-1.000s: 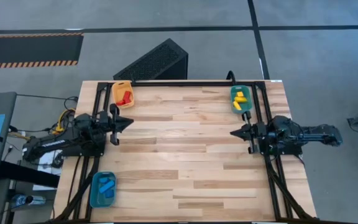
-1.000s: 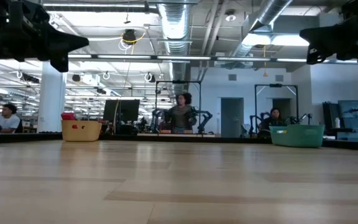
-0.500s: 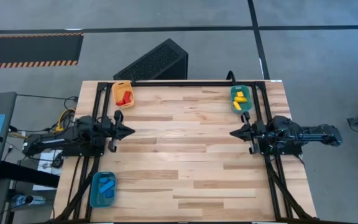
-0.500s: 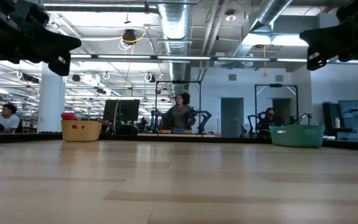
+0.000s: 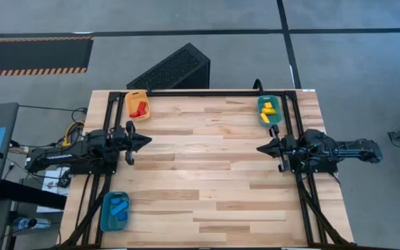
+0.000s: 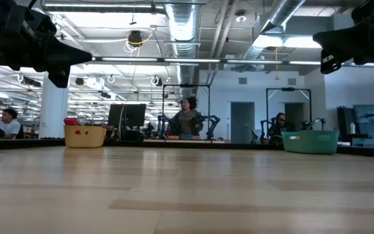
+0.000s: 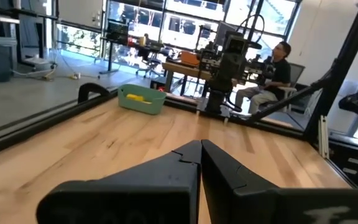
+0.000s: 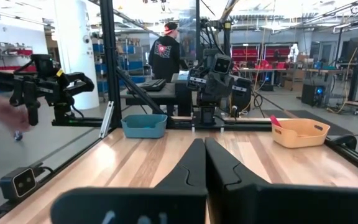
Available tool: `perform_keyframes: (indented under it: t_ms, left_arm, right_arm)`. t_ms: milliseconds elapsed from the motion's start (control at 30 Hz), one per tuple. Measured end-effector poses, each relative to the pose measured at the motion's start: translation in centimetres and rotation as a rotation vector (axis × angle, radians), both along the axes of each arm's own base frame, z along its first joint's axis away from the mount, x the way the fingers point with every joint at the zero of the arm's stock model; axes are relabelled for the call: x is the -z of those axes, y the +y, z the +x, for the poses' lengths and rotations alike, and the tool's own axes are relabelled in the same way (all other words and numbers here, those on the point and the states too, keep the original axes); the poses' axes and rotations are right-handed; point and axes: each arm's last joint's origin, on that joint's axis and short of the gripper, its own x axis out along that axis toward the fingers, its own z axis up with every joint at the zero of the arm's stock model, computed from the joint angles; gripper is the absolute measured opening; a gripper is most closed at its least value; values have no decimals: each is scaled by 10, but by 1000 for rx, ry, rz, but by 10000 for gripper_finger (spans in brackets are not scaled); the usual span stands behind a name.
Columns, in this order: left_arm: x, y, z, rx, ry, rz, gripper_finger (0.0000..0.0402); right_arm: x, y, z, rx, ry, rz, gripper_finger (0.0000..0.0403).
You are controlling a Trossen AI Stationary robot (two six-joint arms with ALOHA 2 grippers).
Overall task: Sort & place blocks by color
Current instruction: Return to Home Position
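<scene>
Sorting looks done: blue blocks (image 5: 119,207) in the blue bin (image 5: 103,212), red blocks (image 5: 141,108) in the orange bin (image 5: 131,98), left gripper (image 5: 146,139) and right gripper (image 5: 260,148) parked over opposite bench (image 5: 207,173) edges, fingers together, yellow blocks (image 5: 268,111) in the green bin (image 5: 269,98), only homing left.

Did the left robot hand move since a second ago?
Yes, slightly. In the low view the left gripper now hangs lower against the white pillar than before.

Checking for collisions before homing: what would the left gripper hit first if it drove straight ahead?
The way looks free across the table until the right gripper, which the left gripper roughly faces.
</scene>
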Motion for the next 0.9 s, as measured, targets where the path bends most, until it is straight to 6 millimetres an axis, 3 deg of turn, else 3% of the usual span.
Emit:
perform_keyframes:
  t_ms: [900]
  left_arm:
    - [0, 0, 0, 0, -1, -6, 0]
  right_arm:
    - [0, 0, 0, 0, 1, 1, 7]
